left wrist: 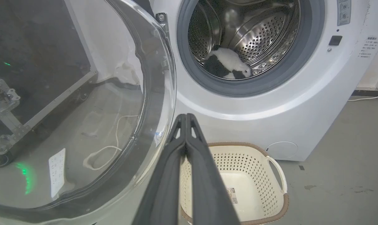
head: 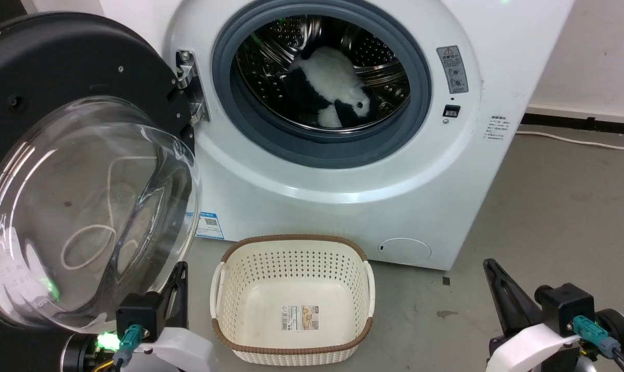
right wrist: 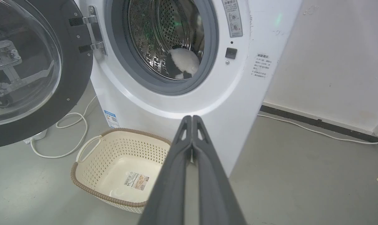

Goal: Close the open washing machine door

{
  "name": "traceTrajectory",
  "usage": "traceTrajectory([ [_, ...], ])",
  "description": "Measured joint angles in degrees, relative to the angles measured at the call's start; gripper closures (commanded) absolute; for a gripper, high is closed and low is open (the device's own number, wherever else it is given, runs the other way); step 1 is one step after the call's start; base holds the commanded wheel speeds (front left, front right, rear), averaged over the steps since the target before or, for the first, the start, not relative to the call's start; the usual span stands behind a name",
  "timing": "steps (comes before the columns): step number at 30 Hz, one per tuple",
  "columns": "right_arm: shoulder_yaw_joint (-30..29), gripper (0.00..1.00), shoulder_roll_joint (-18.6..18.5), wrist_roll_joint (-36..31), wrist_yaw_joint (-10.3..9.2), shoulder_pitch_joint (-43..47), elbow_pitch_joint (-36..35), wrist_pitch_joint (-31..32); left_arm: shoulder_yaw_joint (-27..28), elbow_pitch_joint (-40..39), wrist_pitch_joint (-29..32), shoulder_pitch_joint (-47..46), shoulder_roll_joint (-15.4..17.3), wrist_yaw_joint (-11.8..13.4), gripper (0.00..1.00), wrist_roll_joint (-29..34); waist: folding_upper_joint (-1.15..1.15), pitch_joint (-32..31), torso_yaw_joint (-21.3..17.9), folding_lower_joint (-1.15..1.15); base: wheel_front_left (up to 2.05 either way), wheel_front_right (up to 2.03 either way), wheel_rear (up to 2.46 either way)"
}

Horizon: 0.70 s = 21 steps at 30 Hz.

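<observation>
Door (head: pixel 59 62): wide open, at 9 o'clock of the washer (head: pixel 343 175).
Left end effector (left wrist: pixel 186 116): fingers pressed together, empty, near door glass.
Right end effector (right wrist: pixel 192 118): fingers together, empty.
Basket (head: pixel 291 238): 6 o'clock of washer.

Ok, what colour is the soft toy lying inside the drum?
The toy is black and white, patterned like a panda. The head view shows it best.

Grey concrete floor (head: pixel 565 206), white wall (head: pixel 601 51) — black skirting (head: pixel 580 124), white cable (head: pixel 575 140) trailing along it
</observation>
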Motion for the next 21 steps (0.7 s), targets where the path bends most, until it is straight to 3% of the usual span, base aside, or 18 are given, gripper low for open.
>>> traceTrajectory([
  [9,0.0,1.0,0.0,0.0,0.0,0.0,0.0,0.0,0.0,0.0,0.0,0.0,0.0,0.0,1.0,0.0,0.0,0.0,0.0,0.0,0.0,0.0,0.0],
  [10,0.0,0.0,0.0,0.0,0.0,0.0,0.0,0.0,0.0,0.0,0.0,0.0,0.0,0.0,0.0,0.0,0.0,0.0,0.0,0.0,0.0,0.0,0.0],
  [21,0.0,0.0,0.0,0.1,0.0,0.1,0.1,-0.4,-0.5,0.1,-0.5,0.0,0.0,0.0,0.0,0.0,0.0,0.0,0.2,0.0,0.0,0.0,0.0],
])
